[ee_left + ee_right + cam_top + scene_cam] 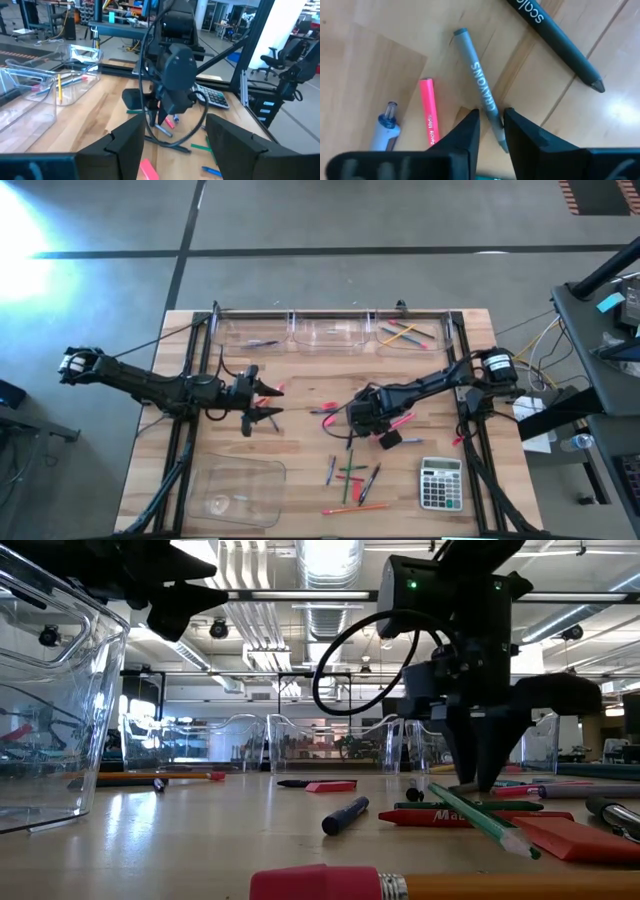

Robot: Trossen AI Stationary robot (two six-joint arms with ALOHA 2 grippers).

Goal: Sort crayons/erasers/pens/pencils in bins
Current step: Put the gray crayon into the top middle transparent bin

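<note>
My right gripper (352, 423) points down at the table's middle and is closing on a grey-blue crayon (479, 75) marked CRAYONS. It also shows in the low view (478, 778), with its fingertips at the table top. A pink crayon (430, 112), a dark pen (555, 40) and a blue-and-white pen (385, 131) lie flat beside it. My left gripper (270, 402) is open and empty above the table, left of the middle. Three clear tubs (330, 332) stand along the far edge. The shallow clear tray (235, 492) sits at the near left. My right gripper is about to pinch the grey-blue crayon near one end (494, 120) between its two fingers. The fingers come from above, pointing down, one on each long side. The crayon lies flat on the table.
Several pens, pencils and crayons (350, 475) lie scattered at the near middle, and a few more (325, 410) lie by my right gripper. A grey calculator (440, 483) lies at the near right. The far right tub (410, 333) holds pencils, and the far left tub (250, 340) holds a pen.
</note>
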